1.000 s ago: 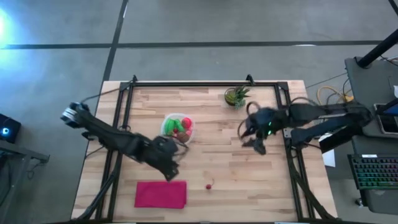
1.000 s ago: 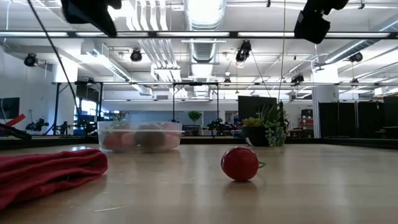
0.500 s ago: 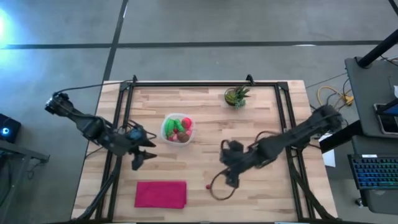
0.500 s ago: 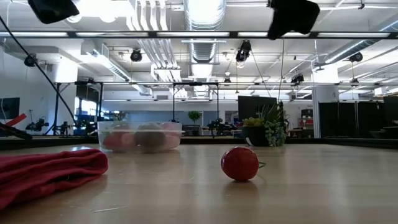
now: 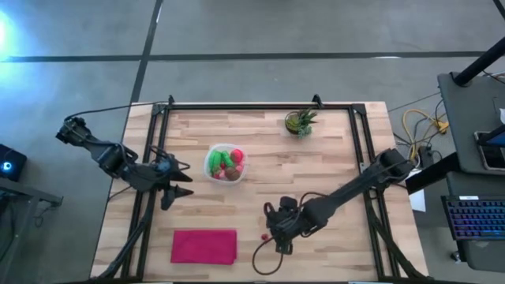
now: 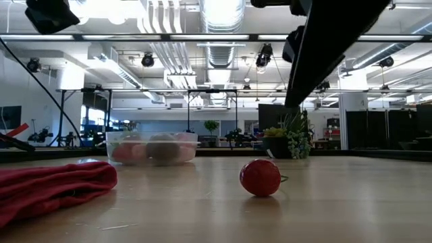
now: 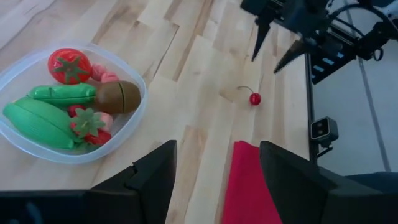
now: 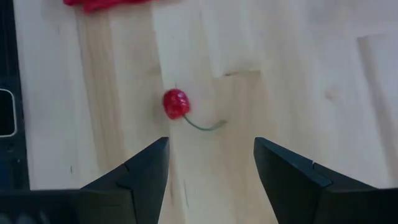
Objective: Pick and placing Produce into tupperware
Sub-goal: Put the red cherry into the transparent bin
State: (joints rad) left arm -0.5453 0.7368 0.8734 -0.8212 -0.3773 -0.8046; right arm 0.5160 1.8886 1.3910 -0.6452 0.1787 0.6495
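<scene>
Wood-plank worktop (image 5: 331,170), pale butcher-block strips with a black frame round the edge.

Left gripper (image 5: 180,181) sits over the worktop's left edge, beside the tupperware (image 5: 225,162). Its fingers (image 7: 149,177) are spread wide, nothing between them.

Tupperware is clear thin plastic, rounded-square with a low rim, resting left of centre. Produce (image 7: 68,102) inside: glossy red tomato with a green star top, two smooth green oblong pieces, a brown kiwi half, a strawberry and small pink bits, all packed touching.

Magenta cloth (image 5: 204,245) lies flat near the front edge, soft and rectangular; in the low view it bunches into folds.

Cherry (image 8: 176,104) lies loose on bare wood just right of the cloth, apart from the tupperware: a small round red ball with a thin curved green stem.

Right gripper (image 5: 274,229) hangs right beside the cherry; fingers (image 8: 143,177) are splayed apart, empty, cherry showing in the gap beyond them, untouched.

Spiky green potted plant (image 5: 300,121) stands at the back right.
</scene>
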